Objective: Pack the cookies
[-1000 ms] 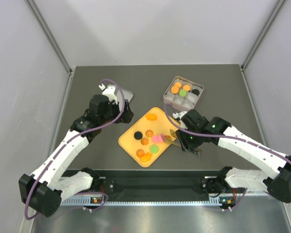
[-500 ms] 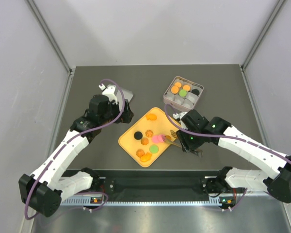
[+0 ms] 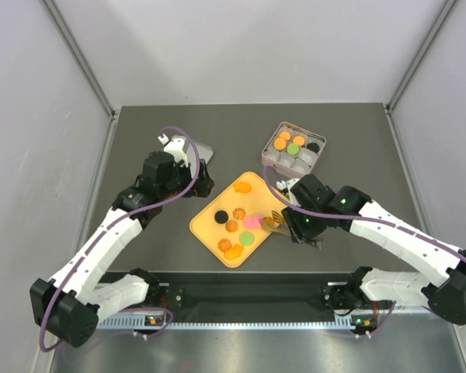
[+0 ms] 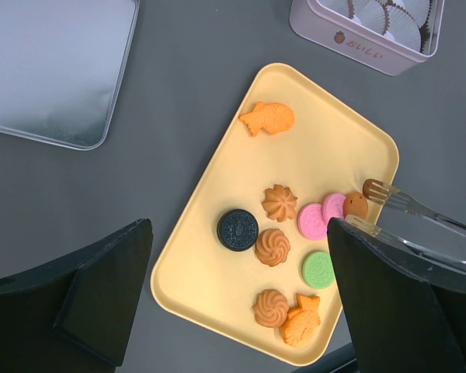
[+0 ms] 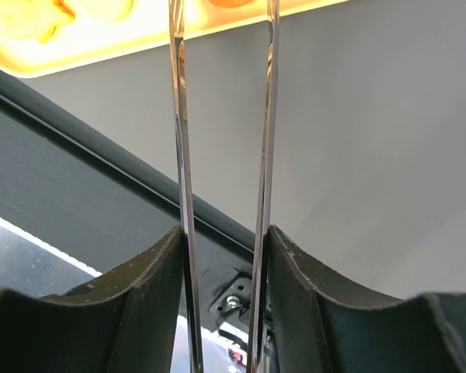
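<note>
Several cookies lie on the orange tray (image 3: pixel 254 199): a black one (image 4: pixel 236 229), two pink ones (image 4: pixel 311 221), a green one (image 4: pixel 319 270), and orange swirls and fish shapes. My right gripper (image 3: pixel 304 223) is shut on metal tongs (image 3: pixel 276 221). The tong tips sit on either side of a small round orange cookie (image 4: pixel 356 204) at the tray's right edge. In the right wrist view the fingers (image 5: pixel 155 272) press the two tong arms (image 5: pixel 178 116). My left gripper (image 3: pixel 204 177) is open and empty above the table, left of the tray's back end. Orange, green and black cookies lie in the pink tin (image 3: pixel 320 159).
A silver lid (image 3: pixel 203 149) lies flat at the back left, also in the left wrist view (image 4: pixel 54 70). The pink tin (image 4: pixel 365 50) stands behind the tray. A black rail (image 5: pixel 78 140) runs along the table's near edge.
My right gripper has stayed where it was. The left arm has not moved.
</note>
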